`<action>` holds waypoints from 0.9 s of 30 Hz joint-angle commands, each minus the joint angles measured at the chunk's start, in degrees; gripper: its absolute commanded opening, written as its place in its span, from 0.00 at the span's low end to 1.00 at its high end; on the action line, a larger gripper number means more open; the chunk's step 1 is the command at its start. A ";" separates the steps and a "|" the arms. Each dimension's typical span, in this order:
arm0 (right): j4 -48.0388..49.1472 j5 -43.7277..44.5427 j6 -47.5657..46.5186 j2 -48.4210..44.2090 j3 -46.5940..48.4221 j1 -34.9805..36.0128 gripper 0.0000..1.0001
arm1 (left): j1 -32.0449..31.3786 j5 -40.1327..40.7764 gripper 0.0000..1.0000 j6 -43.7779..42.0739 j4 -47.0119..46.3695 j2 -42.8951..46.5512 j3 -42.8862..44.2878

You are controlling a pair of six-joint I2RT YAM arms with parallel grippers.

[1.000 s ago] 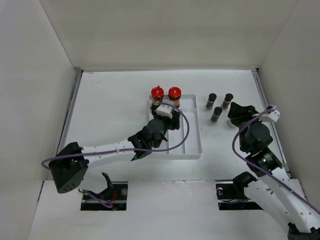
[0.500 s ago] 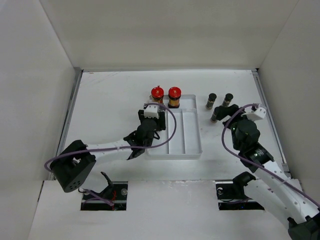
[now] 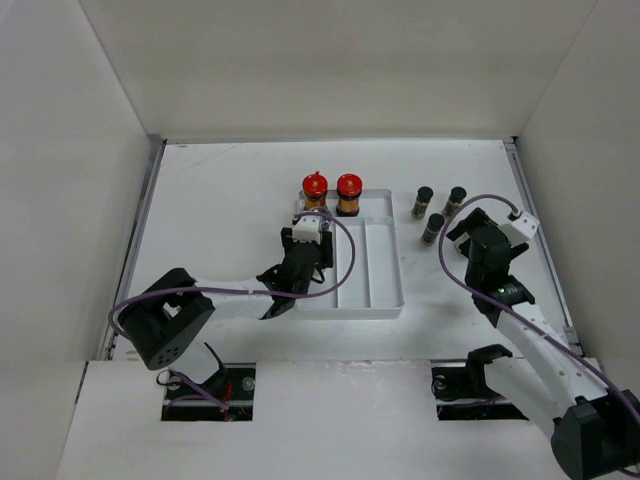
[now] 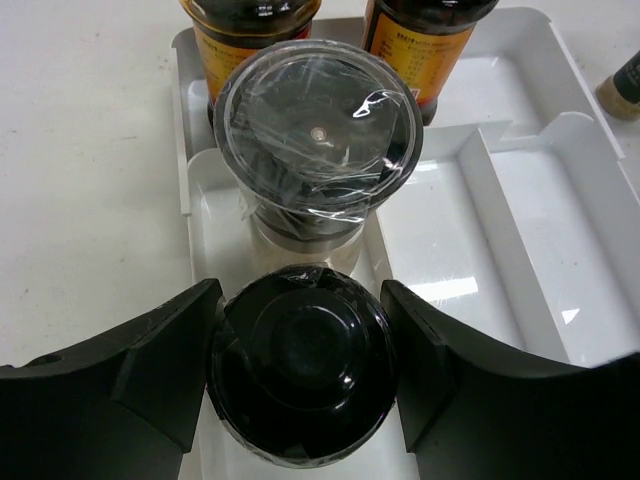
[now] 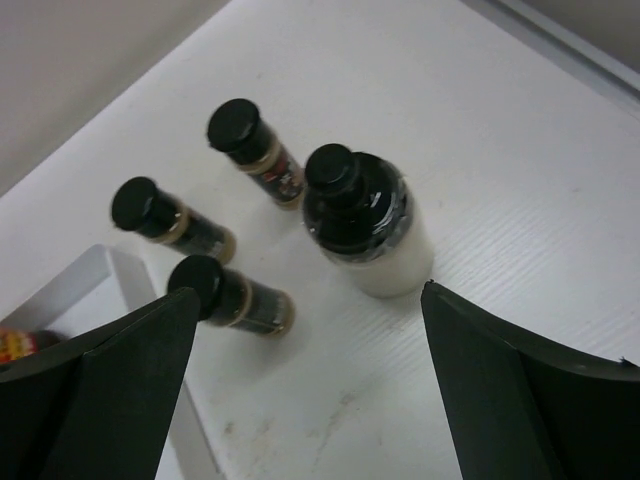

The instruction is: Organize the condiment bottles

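My left gripper [image 4: 300, 296] is opening around a black-lidded bottle [image 4: 298, 375] standing in the left compartment of the white tray [image 4: 540, 230]. Just beyond it in that compartment stands a bottle with a clear wrapped lid [image 4: 318, 135], then two amber bottles [image 4: 255, 25] with red caps [image 3: 315, 186] at the tray's far end. My right gripper [image 5: 308, 292] is open, with nothing between its fingers. Ahead of it on the table stand a pale bottle with a black lid [image 5: 365, 215] and three slim dark black-capped bottles [image 5: 235, 298].
The tray's middle and right compartments [image 3: 385, 270] hold nothing. The slim bottles [image 3: 432, 227] stand between the tray and my right gripper [image 3: 470, 235]. White walls close in the table on three sides.
My right gripper has opened and come down toward the pale bottle, which still stands by the slim ones. My left gripper moved left and nearer with its bottle, into the left compartment.
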State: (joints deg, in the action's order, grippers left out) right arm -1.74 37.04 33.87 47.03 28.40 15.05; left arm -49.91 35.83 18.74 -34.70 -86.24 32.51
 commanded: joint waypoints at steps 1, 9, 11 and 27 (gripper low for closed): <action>2.09 1.63 -0.55 2.10 2.88 -2.52 1.00 | -0.23 0.38 0.58 2.26 -5.82 0.19 -0.26; 2.26 -4.68 -3.46 13.08 8.68 -9.55 1.00 | -1.02 2.05 0.86 3.84 -5.91 4.32 -2.63; 1.82 -6.09 -4.59 15.72 10.44 -10.08 1.00 | -1.28 1.87 0.89 4.11 -6.34 5.63 -3.24; 3.23 -5.48 -7.23 28.11 15.10 -11.84 0.89 | -0.76 1.08 0.96 5.43 -11.44 13.46 -8.69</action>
State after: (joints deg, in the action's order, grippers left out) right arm -1.34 31.00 27.75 74.08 40.42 3.49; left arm -51.22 36.84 22.90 -42.04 -75.24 24.80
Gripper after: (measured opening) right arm 0.902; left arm 0.960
